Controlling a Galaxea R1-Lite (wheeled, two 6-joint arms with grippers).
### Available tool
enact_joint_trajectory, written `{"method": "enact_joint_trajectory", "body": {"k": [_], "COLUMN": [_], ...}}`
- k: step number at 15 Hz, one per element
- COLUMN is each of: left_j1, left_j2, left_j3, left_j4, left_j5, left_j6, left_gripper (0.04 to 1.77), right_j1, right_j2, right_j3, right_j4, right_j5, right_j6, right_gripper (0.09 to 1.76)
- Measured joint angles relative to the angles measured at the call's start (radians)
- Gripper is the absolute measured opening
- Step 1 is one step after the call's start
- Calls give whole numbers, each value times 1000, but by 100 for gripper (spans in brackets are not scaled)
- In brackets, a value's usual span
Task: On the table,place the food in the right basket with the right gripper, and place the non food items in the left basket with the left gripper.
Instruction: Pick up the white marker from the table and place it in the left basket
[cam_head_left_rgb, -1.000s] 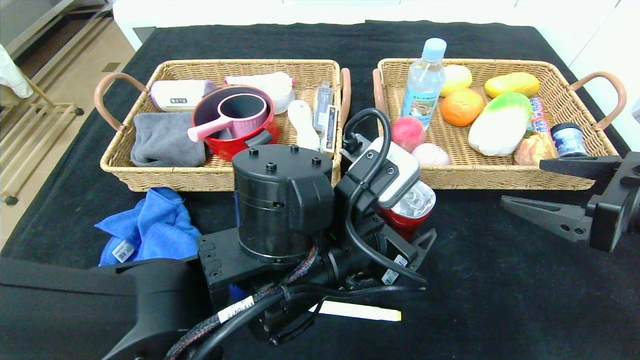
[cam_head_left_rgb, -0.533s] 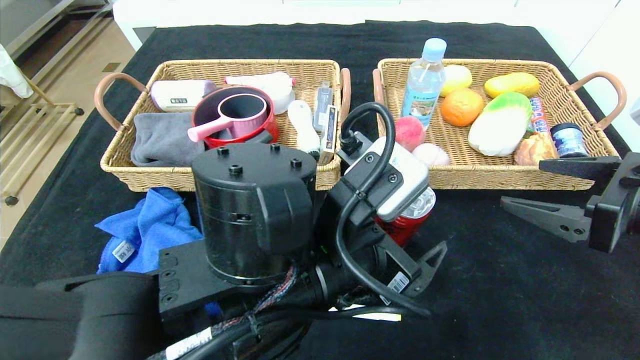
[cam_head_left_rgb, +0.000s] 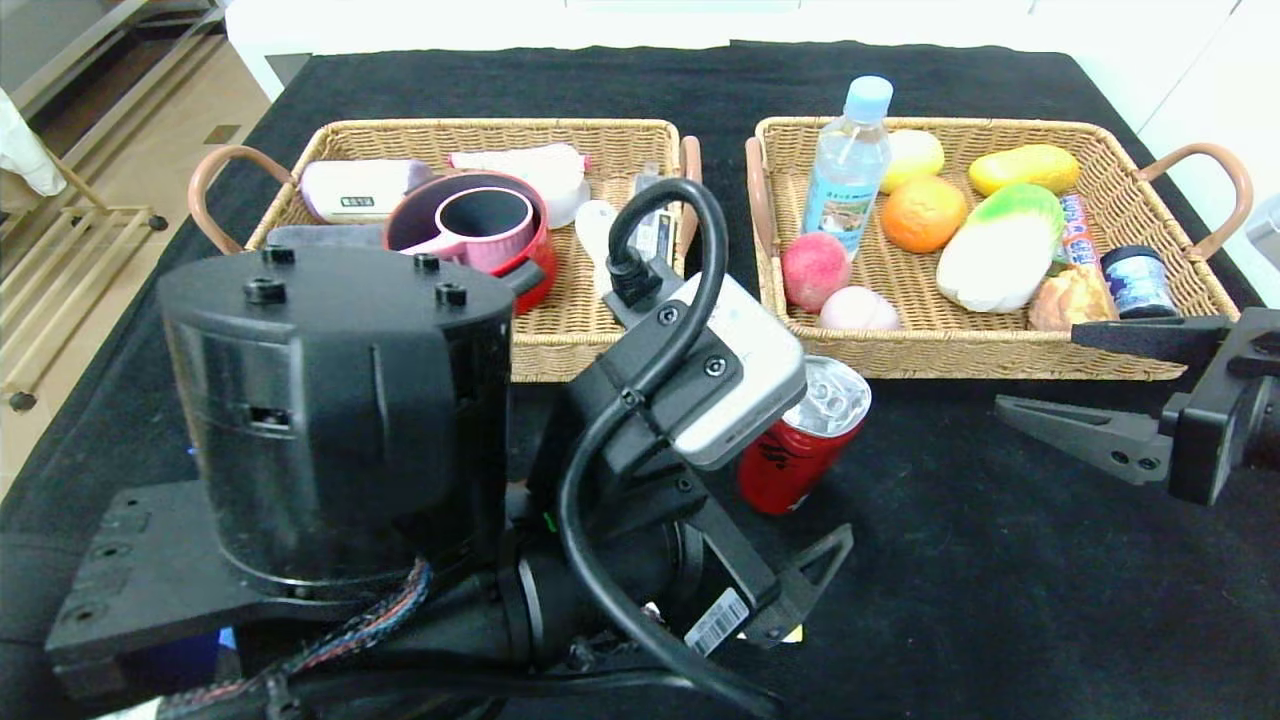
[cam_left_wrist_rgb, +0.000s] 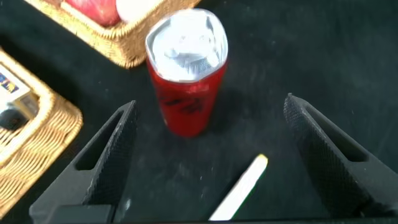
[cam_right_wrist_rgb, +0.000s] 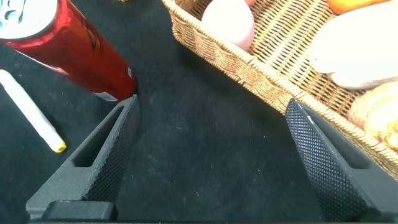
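A red can (cam_head_left_rgb: 800, 445) with a silver top stands on the black table (cam_head_left_rgb: 1000, 600) just in front of the right basket (cam_head_left_rgb: 1000, 362). A thin pale yellow stick (cam_left_wrist_rgb: 242, 186) lies on the cloth near the can. My left gripper (cam_left_wrist_rgb: 210, 104) hovers open over the stick, with the can just beyond its fingertips; one finger (cam_head_left_rgb: 812, 568) shows in the head view. My right gripper (cam_head_left_rgb: 1036, 367) hangs open at the right, in front of the right basket, holding nothing. The orange (cam_head_left_rgb: 922, 213) and the clear bottle (cam_head_left_rgb: 848, 165) sit in the right basket. My arm hides the blue cloth.
The left basket (cam_head_left_rgb: 590, 355) holds a red pot (cam_head_left_rgb: 470, 225) and other household items. The right basket also holds peaches (cam_head_left_rgb: 815, 268), a cabbage (cam_head_left_rgb: 1000, 250) and packets. My bulky left arm (cam_head_left_rgb: 330, 400) blocks the near left of the table.
My left arm has drawn back toward the near edge, away from the can, and its jaws have widened a little. The arm now covers the blue cloth. The right arm has barely moved.
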Motion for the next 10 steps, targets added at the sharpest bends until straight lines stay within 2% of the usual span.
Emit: {"method": "enact_joint_trajectory", "body": {"k": [5,10], "left_j1": [-2,2], "left_j2": [-61,-124], "left_j3": [29,28], "left_j4": [140,393], "left_j5": [-15,-127], "left_j6": [40,105], "left_gripper": [170,170], "right_j1": [0,-4], "right_j2": [3,4], "right_j3": [0,-1], "right_j4": [0,0], "right_j5": [0,1], "right_j6": [0,0], "right_gripper": [171,171]}}
